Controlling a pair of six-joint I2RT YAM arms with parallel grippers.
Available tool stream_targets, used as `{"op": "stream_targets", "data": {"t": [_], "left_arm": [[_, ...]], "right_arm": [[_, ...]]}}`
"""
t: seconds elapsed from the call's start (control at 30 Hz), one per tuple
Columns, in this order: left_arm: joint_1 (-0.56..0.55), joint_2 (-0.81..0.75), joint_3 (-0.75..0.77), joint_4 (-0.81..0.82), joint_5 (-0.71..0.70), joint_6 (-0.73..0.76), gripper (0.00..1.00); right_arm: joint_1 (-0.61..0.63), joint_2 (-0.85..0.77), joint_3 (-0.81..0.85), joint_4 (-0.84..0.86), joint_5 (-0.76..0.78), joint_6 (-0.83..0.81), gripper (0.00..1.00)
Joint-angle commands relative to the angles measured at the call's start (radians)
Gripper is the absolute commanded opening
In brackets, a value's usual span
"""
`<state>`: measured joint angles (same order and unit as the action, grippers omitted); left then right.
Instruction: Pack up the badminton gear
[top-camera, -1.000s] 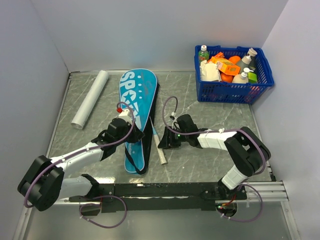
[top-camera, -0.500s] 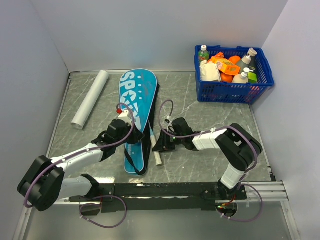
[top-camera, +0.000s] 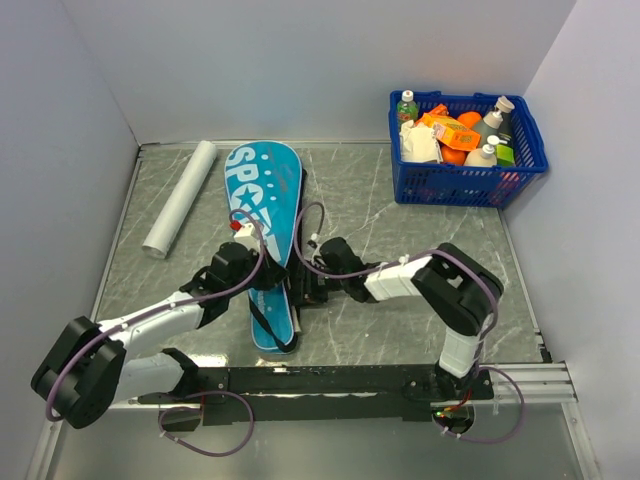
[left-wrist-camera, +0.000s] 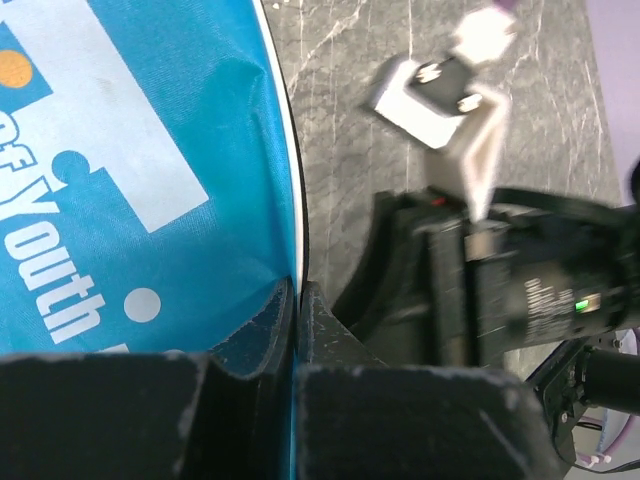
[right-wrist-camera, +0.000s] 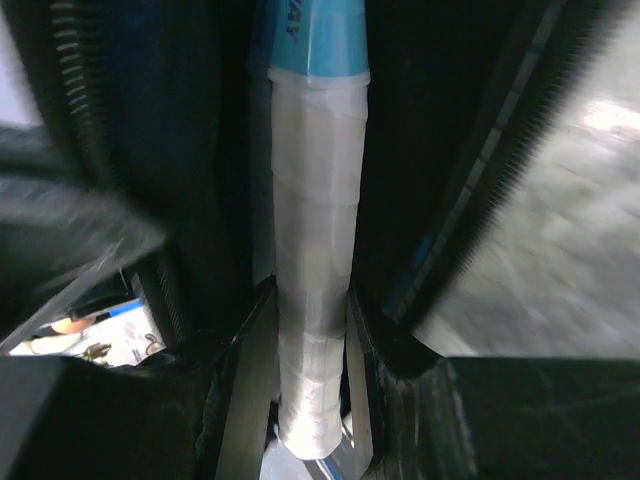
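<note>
Grey marble-look surface (top-camera: 400, 250) with the gear at centre-left.

Long teal racket-shaped fabric bag (top-camera: 258, 190) lettered in white lies flat. Its wide end points to the far edge and its narrow end to the near edge.

Blue plastic grocery basket (top-camera: 462, 188) full of bottles and packets sits in the far right corner. It is not part of the job.

White rolled tube (top-camera: 180, 197) lies near the far left corner, apart from the bag.

Left end effector (left-wrist-camera: 297, 300) has its fingers together, pinching the bag's right-hand edge about halfway down its length, probably to hold the opening steady.

Right end effector (top-camera: 313, 285) is just beside the bag's right edge near the narrow end. It is clamped on a white tape-wrapped racket handle (right-wrist-camera: 312, 180).

Right wrist view: a light-blue shaft piece (right-wrist-camera: 315, 40) runs ahead of the handle between dark zip edges, so the racket looks partway into the bag. How deep is hidden.

Progress, as a judgement:
- Mid-task, on the racket-insertion step.
- Racket head is not visible on the surface, so probably inside the bag.
- Second racket and shuttlecock are not visible; cannot tell whether they are packed.
- Left to do: push the handle home and close the zip.
</note>
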<state>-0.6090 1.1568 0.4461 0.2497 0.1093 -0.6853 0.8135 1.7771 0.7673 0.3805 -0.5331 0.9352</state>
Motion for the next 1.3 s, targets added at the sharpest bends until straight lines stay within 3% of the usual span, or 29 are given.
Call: {"op": "stream_targets", "data": {"t": [0.0, 0.07, 0.27, 0.47, 0.57, 0.83, 1.07, 1.27], "left_arm": [[-0.001, -0.052, -0.017, 0.071, 0.046, -0.02, 0.01], [-0.001, -0.062, -0.023, 0.071, 0.039, -0.017, 0.01], [-0.003, -0.046, -0.041, 0.095, 0.049, -0.023, 0.01], [-0.001, -0.046, -0.052, 0.102, 0.064, -0.022, 0.01], [-0.001, -0.06, -0.064, 0.112, 0.079, -0.011, 0.01], [-0.003, -0.082, -0.075, 0.128, 0.095, 0.001, 0.01], [-0.003, -0.078, -0.069, 0.142, 0.11, 0.003, 0.01], [-0.001, -0.085, -0.066, 0.135, 0.113, 0.01, 0.01]], "right_arm": [[0.038, 0.047, 0.079, 0.155, 0.007, 0.037, 0.18], [0.047, 0.073, 0.082, 0.188, -0.004, 0.051, 0.2], [0.047, 0.042, 0.047, 0.166, 0.002, 0.022, 0.47], [0.042, -0.051, 0.009, 0.054, 0.058, -0.041, 0.62], [0.029, -0.08, -0.029, 0.057, 0.07, -0.041, 0.64], [0.024, -0.179, -0.129, 0.043, 0.13, -0.052, 0.61], [0.026, -0.163, -0.143, 0.081, 0.114, -0.058, 0.35], [0.027, -0.136, -0.131, 0.115, 0.099, -0.053, 0.34]]}}
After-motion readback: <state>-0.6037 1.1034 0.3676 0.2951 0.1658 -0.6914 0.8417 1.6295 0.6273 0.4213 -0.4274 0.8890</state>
